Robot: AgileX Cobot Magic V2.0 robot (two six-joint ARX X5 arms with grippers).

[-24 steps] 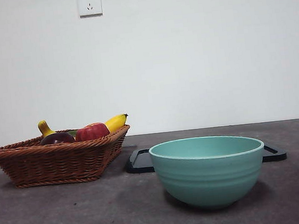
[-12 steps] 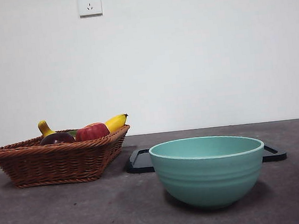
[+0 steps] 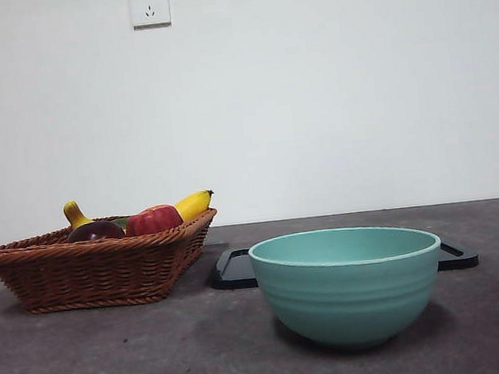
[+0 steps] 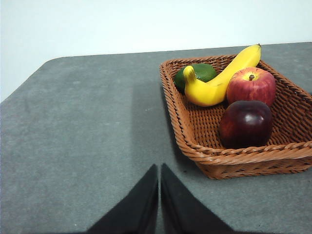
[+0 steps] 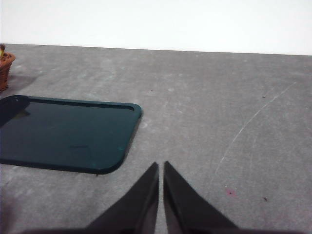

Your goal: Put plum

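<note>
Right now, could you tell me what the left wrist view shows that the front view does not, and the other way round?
Only the left wrist view shows the left gripper, jaws shut above bare table, and a green fruit behind the banana. Only the front view shows the teal bowl, the dark tray behind it, and the wall socket. Both show the wicker basket holding the plum, the red apple and the banana.

Right end effector (image 5: 161, 168) jaws closed, above grey bench (image 5: 219, 97). Dark green tray (image 5: 63, 134) lies flat near it, apart.
</note>
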